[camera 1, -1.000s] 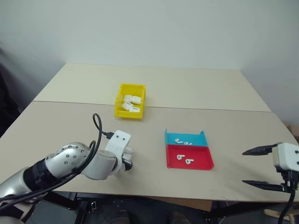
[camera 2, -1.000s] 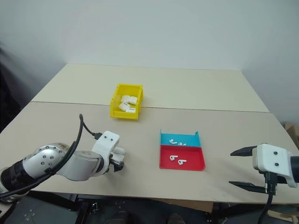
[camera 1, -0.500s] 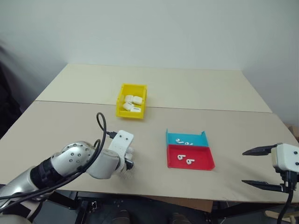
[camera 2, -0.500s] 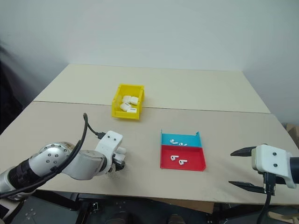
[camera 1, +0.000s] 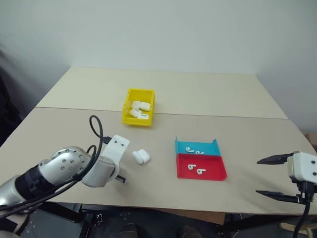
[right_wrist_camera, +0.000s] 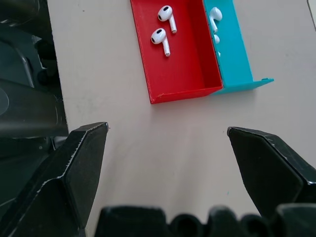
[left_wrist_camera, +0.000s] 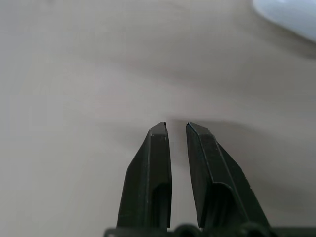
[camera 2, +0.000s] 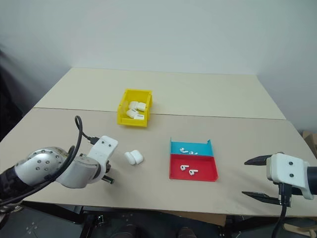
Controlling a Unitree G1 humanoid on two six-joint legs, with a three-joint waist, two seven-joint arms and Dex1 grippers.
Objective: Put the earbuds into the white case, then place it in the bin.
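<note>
White case [camera 1: 141, 156] lies closed on the tabletop [camera 1: 208, 94], free of any grip, in the open stretch between the yellow bin [camera 1: 138, 107] farther back and the tabletop's near edge. Its long axis runs diagonally, from the near-right end toward the far-left, and it seems to rest on a broad face. The left gripper [camera 1: 120, 179] sits just beside it, nearer the front edge and toward the robot's left, not touching; its jaws are together with nothing between them, the tips low over bare tabletop in the left wrist view [left_wrist_camera: 173, 129], where a white blur at one corner may be the case. To the case's right, well apart from it, a red tray [camera 1: 201, 166] holds two earbuds [camera 1: 194, 170], and a blue tray [camera 1: 197, 147] touching its far side holds more small white pieces. The bin already contains several similar white cases [camera 1: 138, 109]. The right gripper [camera 1: 277, 177] hangs over the right part of the tabletop, its jaws spread wide and empty; the right wrist view looks between them toward the red tray. Bare surface surrounds the case on all sides, and a seam crosses the tabletop under the bin.
</note>
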